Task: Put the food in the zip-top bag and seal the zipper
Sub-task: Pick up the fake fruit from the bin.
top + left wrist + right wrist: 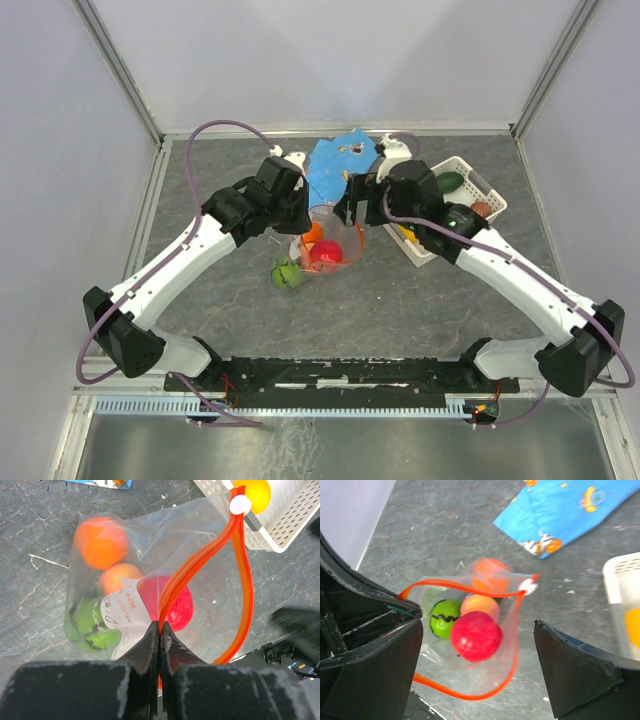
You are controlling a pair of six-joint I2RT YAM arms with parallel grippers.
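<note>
Zip-top bag [470,682], frame centre, holds 4 food pieces [476,636]; left gripper [159,630] pinches the zipper [200,562] to keep it open, right gripper [477,630] spread above.

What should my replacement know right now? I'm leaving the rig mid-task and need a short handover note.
Left gripper: shut on the zipper at the zip-top bag's mouth.
Right gripper: open, empty, over the bag.
Done: orange piece, peach piece, red piece, green piece inside the bag.
Left: more food in the white basket, yellow piece included; zipper open, slider at one end; load, then seal.
</note>
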